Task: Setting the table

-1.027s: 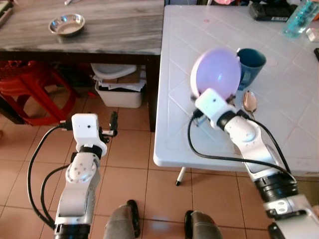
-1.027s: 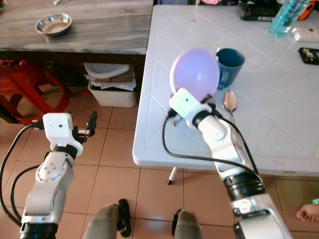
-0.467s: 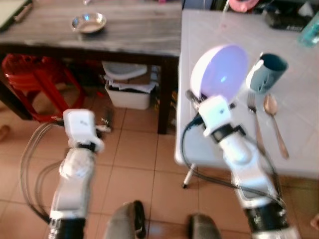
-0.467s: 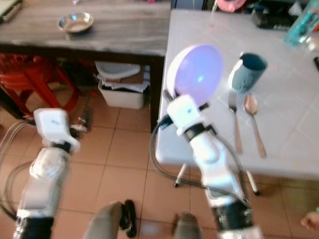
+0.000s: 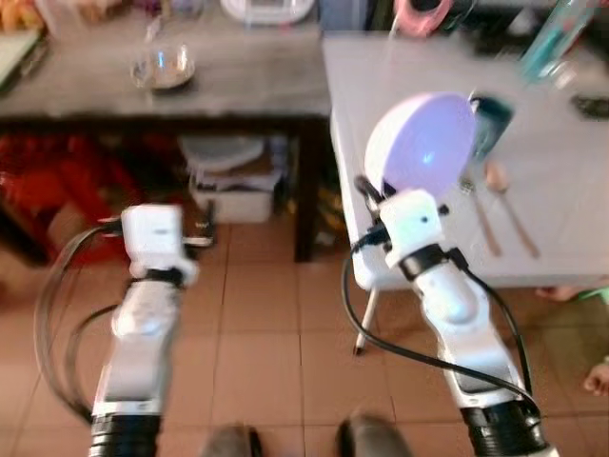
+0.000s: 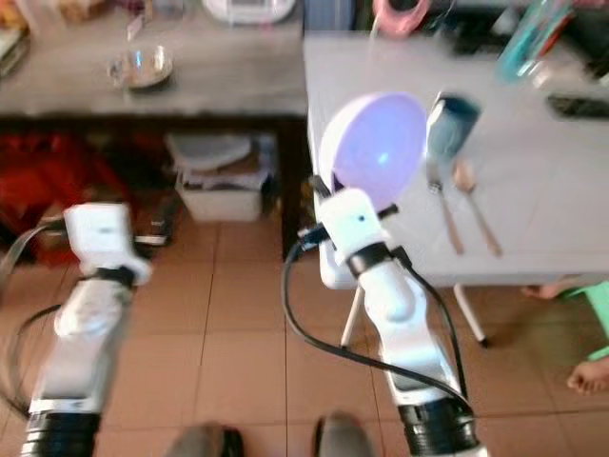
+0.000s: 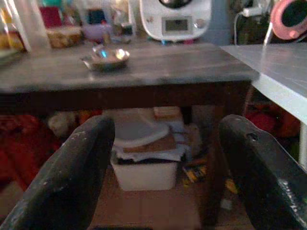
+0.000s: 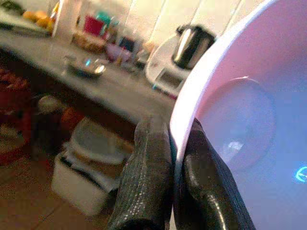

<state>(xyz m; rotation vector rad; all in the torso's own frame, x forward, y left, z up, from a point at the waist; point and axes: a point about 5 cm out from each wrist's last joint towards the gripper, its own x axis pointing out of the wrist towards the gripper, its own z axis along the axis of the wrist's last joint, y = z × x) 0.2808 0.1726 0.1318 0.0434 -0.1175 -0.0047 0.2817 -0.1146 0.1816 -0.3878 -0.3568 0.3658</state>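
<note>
Lilac bowl (image 5: 422, 143) pinched by its rim in right hand (image 8: 169, 167) — level it beside the fork (image 6: 443, 211); left hand (image 7: 163, 177) spread, idle.

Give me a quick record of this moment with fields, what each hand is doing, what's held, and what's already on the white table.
right hand: shut on the rim of the purple bowl, held tilted above the white table edge
left hand: open, idle, over the tiled floor
on white table: blue cup, fork, spoon
on dark wooden table: small metal bowl
</note>
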